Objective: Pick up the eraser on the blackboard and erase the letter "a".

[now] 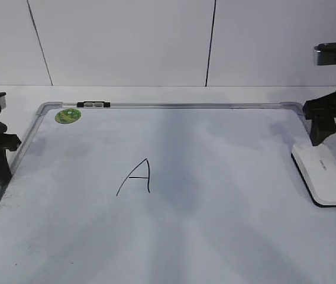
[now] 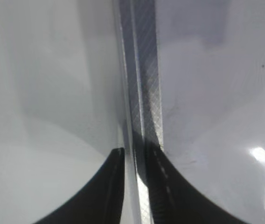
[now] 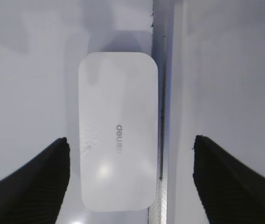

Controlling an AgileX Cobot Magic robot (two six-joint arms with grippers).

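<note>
Under my wide-open right claw point(image 3: 130, 179) lies the eraser point(image 3: 117, 137), marked "deli"; my left claw's point(image 2: 135, 186) spread I cannot tell.

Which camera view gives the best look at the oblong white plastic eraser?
The right wrist view: the oblong white plastic eraser fills the frame from above, between the open right gripper fingers. The exterior view shows it small, at the board's right edge. The left wrist view does not show it.
</note>
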